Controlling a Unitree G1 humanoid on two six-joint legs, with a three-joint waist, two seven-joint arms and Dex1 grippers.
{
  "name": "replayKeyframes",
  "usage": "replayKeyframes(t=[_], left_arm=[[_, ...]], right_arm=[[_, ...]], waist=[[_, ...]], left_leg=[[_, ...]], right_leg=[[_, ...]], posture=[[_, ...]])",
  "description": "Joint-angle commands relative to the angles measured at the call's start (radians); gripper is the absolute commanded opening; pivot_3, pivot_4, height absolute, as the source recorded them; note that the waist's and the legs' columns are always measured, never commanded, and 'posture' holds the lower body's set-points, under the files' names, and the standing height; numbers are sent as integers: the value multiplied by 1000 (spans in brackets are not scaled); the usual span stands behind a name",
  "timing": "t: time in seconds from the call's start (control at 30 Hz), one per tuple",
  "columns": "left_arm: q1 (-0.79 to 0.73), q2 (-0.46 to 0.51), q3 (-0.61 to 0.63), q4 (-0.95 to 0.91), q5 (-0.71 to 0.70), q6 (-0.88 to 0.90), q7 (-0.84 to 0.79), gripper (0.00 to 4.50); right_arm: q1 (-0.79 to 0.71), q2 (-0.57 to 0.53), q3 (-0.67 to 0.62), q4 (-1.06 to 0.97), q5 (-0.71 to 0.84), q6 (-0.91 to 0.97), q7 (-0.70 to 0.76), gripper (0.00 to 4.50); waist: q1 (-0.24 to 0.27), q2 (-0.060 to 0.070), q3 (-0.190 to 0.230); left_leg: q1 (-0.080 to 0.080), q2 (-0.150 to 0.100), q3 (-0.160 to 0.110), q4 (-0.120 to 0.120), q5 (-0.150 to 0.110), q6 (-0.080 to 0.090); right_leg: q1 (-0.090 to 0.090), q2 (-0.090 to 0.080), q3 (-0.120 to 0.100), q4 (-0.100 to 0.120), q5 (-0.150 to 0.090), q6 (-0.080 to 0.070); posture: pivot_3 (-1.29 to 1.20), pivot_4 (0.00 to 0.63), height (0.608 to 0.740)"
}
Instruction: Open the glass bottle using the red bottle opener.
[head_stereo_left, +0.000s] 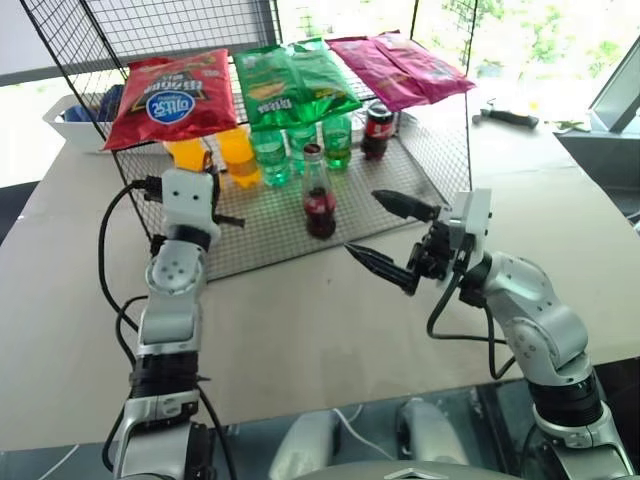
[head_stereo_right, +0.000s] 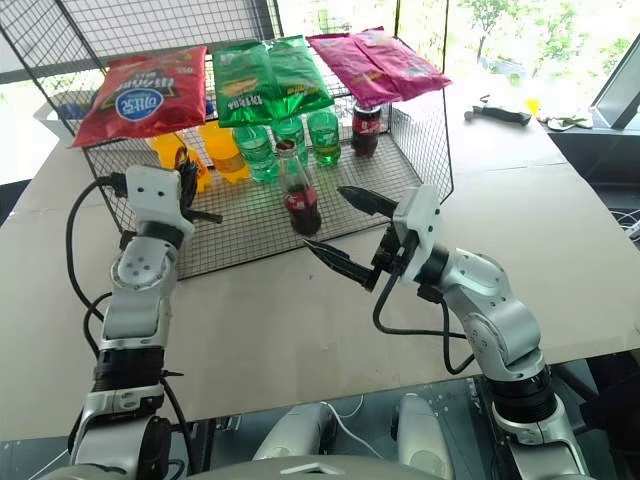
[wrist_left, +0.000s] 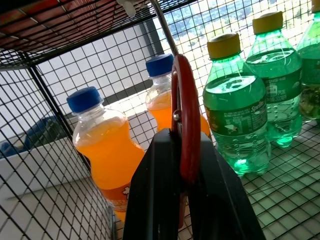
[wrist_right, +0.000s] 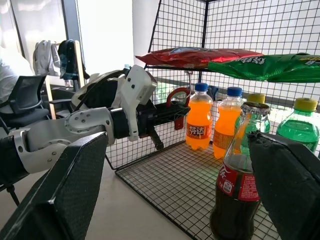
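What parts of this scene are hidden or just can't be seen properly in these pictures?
- Red bottle opener: in the left wrist view the left end effector clamps it, covering its handle.
- Glass bottle: in the right wrist view its base is cut off by the picture's edge, and a black finger of the open right end effector covers its side.
- Bottle cap: too small in the head views to tell whether it is on.

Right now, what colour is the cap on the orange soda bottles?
Blue, on both orange soda bottles; clearest in the left wrist view.
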Motion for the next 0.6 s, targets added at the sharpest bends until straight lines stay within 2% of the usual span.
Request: replayKeyframes(t=[0.03, 0.3, 0.6], left_arm=[[13, 13, -34, -86, 145, -65, 104, 72], [56, 37, -64, -140, 373, -103, 256, 72], [113, 27, -59, -196, 433, -120, 310, 72]], right_arm=[[-5, -3, -18, -28, 8, -21, -1, 4500], [-15, -3, -24, -30, 15, -19, -2, 4500], [-9, -13, -31, -38, 22, -11, -3, 4500]], waist=[[-1, 0, 0], [-4, 0, 0], [-5, 0, 0]], left_leg=[[0, 0, 0, 0, 0, 0], [0, 0, 1, 0, 0, 0], [0, 1, 1, 0, 0, 0]], right_leg=[[0, 0, 0, 0, 0, 0], [0, 0, 0, 0, 0, 0], [-1, 0, 1, 0, 0, 0]], posture=[[0, 150, 740], [0, 150, 740], [0, 150, 740]])
